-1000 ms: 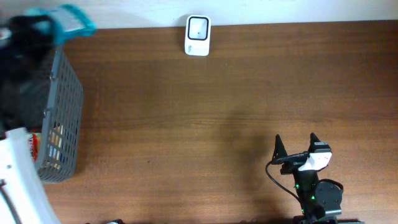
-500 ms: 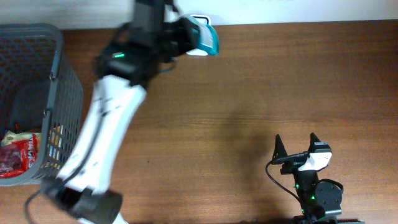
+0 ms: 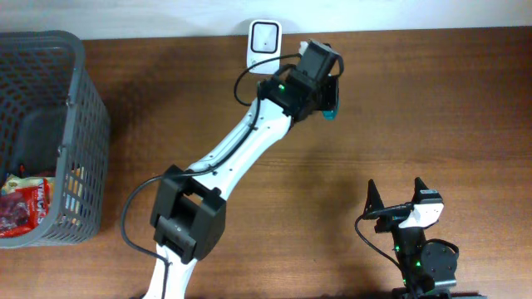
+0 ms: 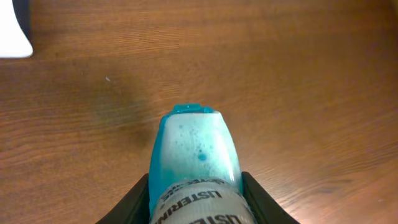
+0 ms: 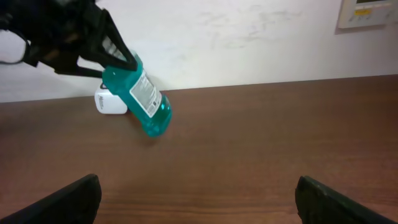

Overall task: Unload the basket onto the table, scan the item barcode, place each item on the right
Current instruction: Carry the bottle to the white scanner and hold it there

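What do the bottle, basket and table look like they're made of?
Bottle: clear glossy plastic, probably; teal liquid and bubbles show through.
Basket: grey matte plastic, likely; moulded lattice walls.
Table: brown wood grain, soft sheen; solid wood or laminate, cannot tell.

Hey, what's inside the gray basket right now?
A red packet and a dark item lie in the basket; its mesh wall blurs something yellowish, and anything beneath them is hidden.
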`<state>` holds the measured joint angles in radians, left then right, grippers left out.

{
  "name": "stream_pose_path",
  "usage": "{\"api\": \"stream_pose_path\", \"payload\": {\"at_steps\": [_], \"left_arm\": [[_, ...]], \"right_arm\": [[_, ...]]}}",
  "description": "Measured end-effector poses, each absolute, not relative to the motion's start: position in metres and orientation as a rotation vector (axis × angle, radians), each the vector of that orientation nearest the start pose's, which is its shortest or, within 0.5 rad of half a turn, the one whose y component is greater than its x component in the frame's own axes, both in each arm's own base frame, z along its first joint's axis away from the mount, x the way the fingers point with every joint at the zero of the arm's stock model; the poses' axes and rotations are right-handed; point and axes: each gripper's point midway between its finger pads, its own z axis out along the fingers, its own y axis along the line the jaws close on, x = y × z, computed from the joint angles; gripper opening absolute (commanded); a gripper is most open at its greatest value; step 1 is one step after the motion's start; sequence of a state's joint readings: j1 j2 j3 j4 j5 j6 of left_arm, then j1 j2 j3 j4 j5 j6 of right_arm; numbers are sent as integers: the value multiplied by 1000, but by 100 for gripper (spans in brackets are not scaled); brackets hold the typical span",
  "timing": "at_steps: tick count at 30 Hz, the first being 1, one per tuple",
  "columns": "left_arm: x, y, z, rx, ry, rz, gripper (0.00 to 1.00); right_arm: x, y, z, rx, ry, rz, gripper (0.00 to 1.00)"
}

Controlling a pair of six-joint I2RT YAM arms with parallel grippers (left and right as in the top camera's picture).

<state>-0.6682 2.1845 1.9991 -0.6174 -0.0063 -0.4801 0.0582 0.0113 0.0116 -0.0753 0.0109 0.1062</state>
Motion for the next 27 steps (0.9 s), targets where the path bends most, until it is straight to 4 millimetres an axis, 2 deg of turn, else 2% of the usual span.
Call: {"api": "stream_pose_path", "payload": {"at_steps": [6,12,21,24,27], "left_arm": [[465,-372,162,297,2417,-477,42],[464,-369,144,317,2449,-424,44],[467,-371,145,316,2437,-419,43],[468,-374,128,325,2461,-407,44],[469,-375,127,325,2458,-407,44]], "right_arm": [[246,13,158,47,1646,117,99],[246,12,158,48,1646,116,99],[246,12,158,48,1646,116,99],[246,12,158,48,1646,117,99],[246,12,158,48,1646,116,99]]}}
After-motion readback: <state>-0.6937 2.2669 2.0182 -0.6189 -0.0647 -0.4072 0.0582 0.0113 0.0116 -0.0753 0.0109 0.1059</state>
